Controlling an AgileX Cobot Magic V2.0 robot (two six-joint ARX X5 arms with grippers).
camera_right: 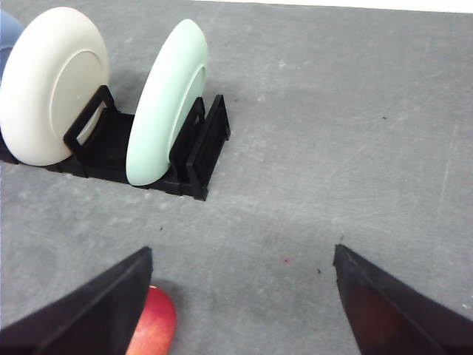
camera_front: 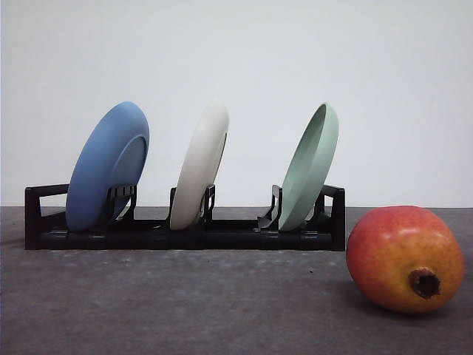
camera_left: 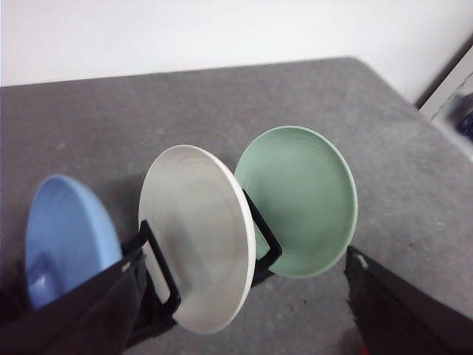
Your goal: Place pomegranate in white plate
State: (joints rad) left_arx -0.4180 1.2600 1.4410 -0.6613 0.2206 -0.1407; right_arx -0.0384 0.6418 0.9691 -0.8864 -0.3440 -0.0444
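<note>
You have the pomegranate at the lower right of the front view, lying on its side on the grey table with its dark crown turned toward the camera and a little down. It sits apart from the black rack, forward and to the right of it. In the right wrist view a red sliver of it shows at the bottom left, just beside the left-hand finger.

The white plate stands on edge in the middle slot of the rack, between the blue plate and the green plate, all three leaning the same way. In that position it cannot receive the fruit; you would likely have to lay it flat first.

Your right gripper is spread wide with nothing between the fingers, and so is the left gripper, which hangs above the plates.

Expect the fruit to be firm, fairly heavy for its size, and smooth-skinned, so it may roll or slip. Take it across its widest middle, fingers on opposite flanks, and keep off the crown end, where the shape tapers. The plate looks stiff and breakable; grip its rim squarely if you lift it.
</note>
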